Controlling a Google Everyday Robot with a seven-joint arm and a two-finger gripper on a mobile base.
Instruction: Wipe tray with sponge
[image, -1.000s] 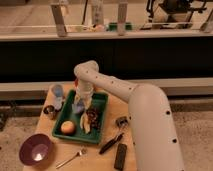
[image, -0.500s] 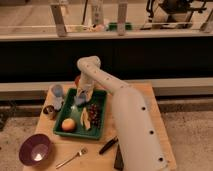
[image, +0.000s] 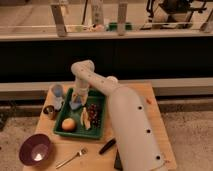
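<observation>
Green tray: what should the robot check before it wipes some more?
1. Gripper is over the shallow green plastic tray, at its far left corner: ok.
2. Small pale blue-grey sponge lies inside the tray, right under the gripper: ok.
3. Firm hold on the sponge: cannot tell.
4. Tray floor free for wiping: not ok. A round orange fruit and dark berries lie in it.
5. Tall light blue cup is out of the way: ok, it stands outside the left rim.
</observation>
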